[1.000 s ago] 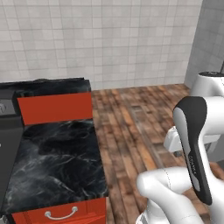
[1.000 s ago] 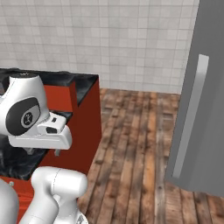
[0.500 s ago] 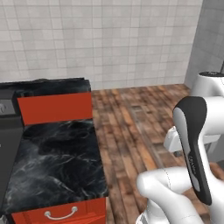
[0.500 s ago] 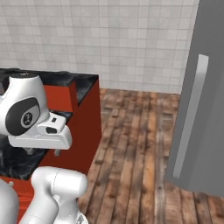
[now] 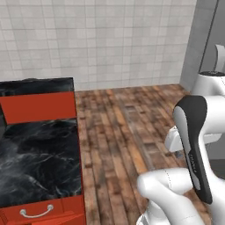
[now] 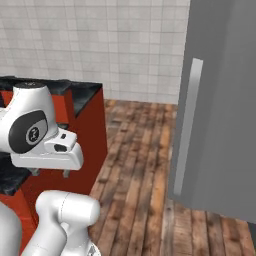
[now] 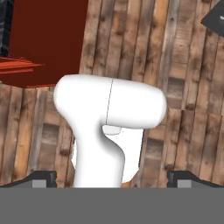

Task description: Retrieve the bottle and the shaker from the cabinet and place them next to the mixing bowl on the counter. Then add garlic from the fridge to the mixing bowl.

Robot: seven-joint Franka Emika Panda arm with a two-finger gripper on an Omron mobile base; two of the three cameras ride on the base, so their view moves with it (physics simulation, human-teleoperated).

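So you're at the garlic step: gripper [image 7: 112, 177] spread wide, empty; fridge [image 6: 220, 110] right of the counter [image 5: 39, 162] needs opening.

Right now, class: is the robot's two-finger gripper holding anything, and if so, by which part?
Nothing is held. In the hand view the gripper stands open, its dark fingertips wide apart over the brown wooden plank floor.

a rendered home kitchen. at left of the left base view, a black marble-look counter [image 5: 39, 149] over red base cabinets [image 5: 41, 213] with a small silver handle; white tiled wall [image 5: 101, 39] across the top; wooden plank floor [image 5: 127, 132] at centre; tall grey fridge [image 6: 220, 100] at right of the right base view.
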